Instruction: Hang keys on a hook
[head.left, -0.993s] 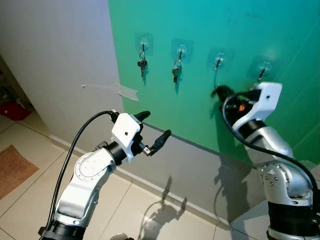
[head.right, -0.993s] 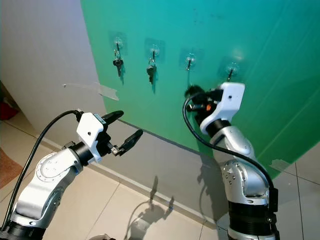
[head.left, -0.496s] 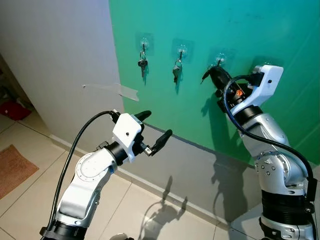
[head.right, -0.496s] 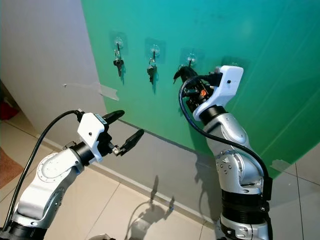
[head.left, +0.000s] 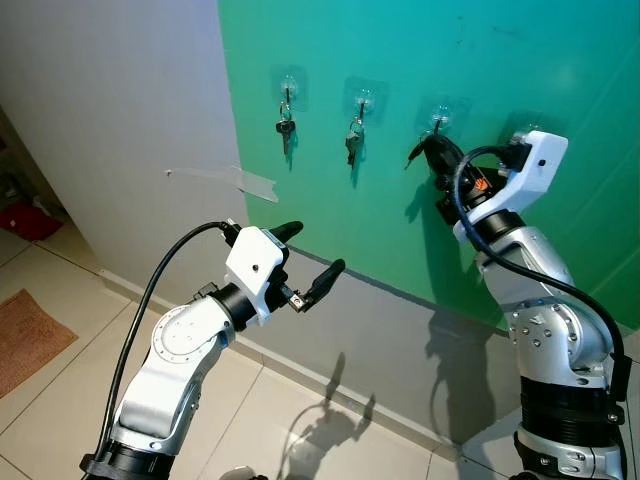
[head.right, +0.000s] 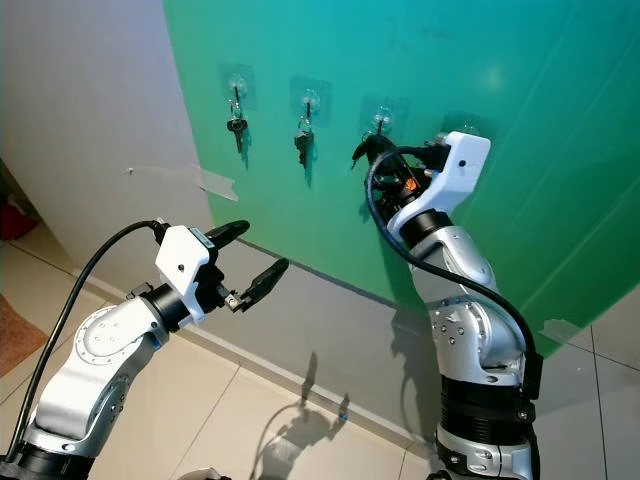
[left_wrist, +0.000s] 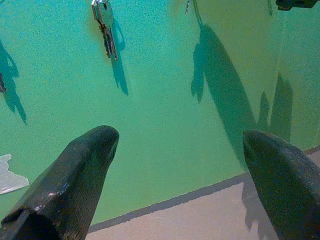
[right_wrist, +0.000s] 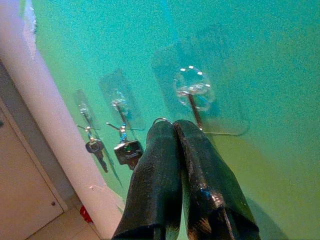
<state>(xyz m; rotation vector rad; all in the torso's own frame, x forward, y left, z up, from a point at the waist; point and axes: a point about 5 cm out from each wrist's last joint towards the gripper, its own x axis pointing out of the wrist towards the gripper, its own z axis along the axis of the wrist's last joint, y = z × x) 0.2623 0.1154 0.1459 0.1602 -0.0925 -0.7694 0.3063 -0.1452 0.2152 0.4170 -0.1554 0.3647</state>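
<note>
Grey wall (head.left: 120, 120) adjoining the green panel (head.left: 560, 70), with a strip of tape (head.left: 255, 183) across their seam. Brown mat (head.left: 25, 340) and red object (head.left: 28, 220) on the tiled floor (head.left: 40, 430).

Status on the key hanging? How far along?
Done: keys already hang on the first hook and second hook. In hand: the right claw, pinched shut on a key ring, sits at the third hook. Left: ring not yet over that hook. The left claw is open and idle.
</note>
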